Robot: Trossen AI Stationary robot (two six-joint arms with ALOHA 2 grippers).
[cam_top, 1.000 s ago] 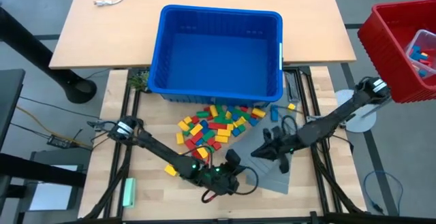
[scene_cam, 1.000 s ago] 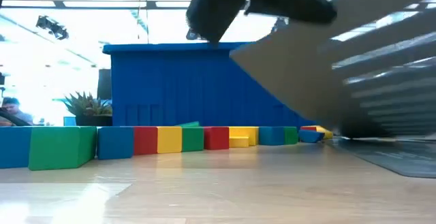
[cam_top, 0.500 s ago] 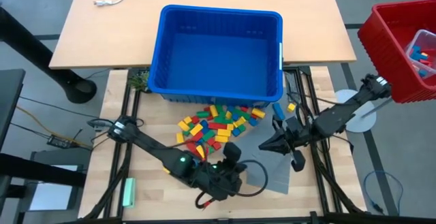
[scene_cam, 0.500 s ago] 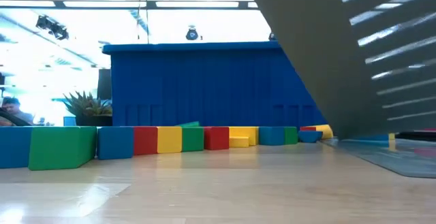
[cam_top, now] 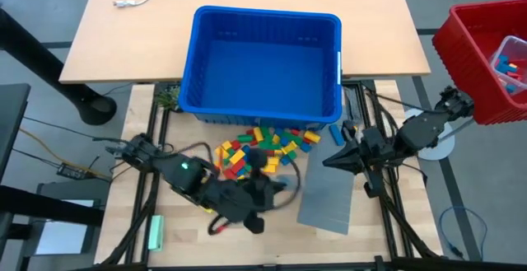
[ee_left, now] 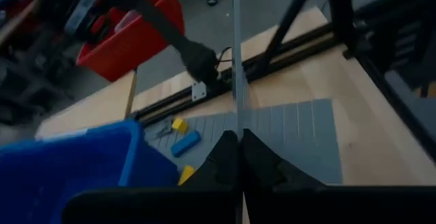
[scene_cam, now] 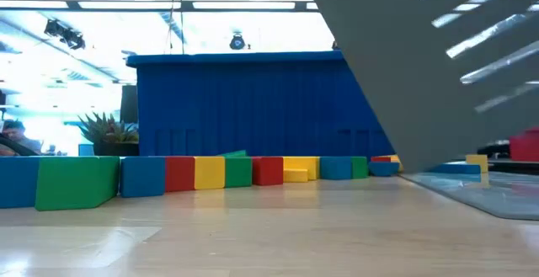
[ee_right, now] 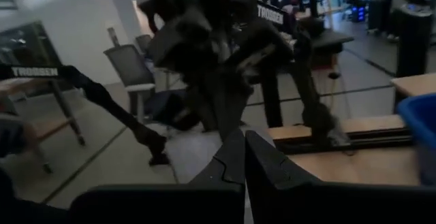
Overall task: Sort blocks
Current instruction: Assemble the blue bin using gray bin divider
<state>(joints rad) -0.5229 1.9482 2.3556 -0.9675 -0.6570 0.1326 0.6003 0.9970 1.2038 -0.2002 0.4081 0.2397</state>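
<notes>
A flat grey ridged panel (scene_cam: 438, 75) hangs in the air at the table's near right, almost on edge, between my two grippers. My left gripper (ee_left: 240, 149) is shut on its near-left end and my right gripper (cam_top: 331, 160) on the opposite end. In the left wrist view the panel shows edge-on as a thin line (ee_left: 236, 60). A second grey panel (cam_top: 325, 209) lies flat on the table beneath. The blocks (cam_top: 259, 147), red, yellow, green and blue, lie in a heap in front of the blue bin (cam_top: 191, 73). My left gripper pinches the panel's end edge (ee_left: 236, 118) between its two fingers, which slant a little downward from the table's near left. The panel stands on edge beyond the fingers, lifted clear of the table. My right gripper pinches the panel's opposite end between its two fingers (ee_right: 262, 166), coming level from the table's right. Its wrist view looks along the sheet, so the exact spot is hard to make out.
A blue block (ee_left: 185, 142) and a yellow one (ee_left: 178, 124) lie loose near the bin's right corner. A pale green bar (cam_top: 156, 232) lies at the near left. A red bin (cam_top: 486, 49) stands off the table's far right.
Both grippers have risen together, staying shut, and both have rolled. The grey panel has gone up with them, from a slant low over the table to nearly on edge and well clear of it. The heap of blocks has not moved.
</notes>
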